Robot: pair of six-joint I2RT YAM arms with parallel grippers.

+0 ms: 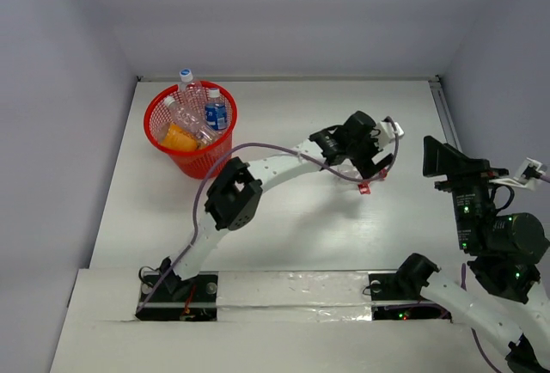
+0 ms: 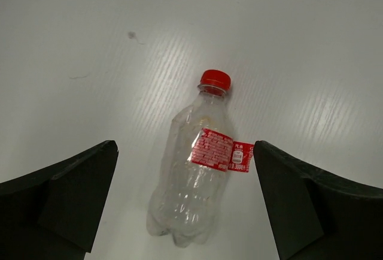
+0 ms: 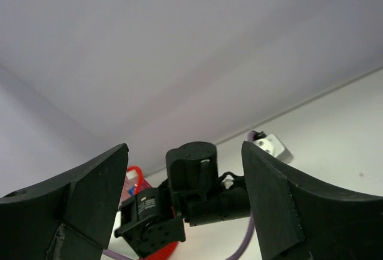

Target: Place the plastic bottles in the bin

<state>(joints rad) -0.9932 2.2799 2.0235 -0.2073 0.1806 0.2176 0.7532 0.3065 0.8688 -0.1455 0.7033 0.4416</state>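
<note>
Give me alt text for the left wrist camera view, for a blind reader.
A clear plastic bottle with a red cap and red label lies on the white table, between the two open black fingers of the left gripper.

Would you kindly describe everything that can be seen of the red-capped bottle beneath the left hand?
The red-capped bottle is clear, thin plastic and looks empty, with a red cap and a red label whose end flaps loose. It lies on its side on the white table, between the fingers of the open left hand, which do not touch it.
</note>
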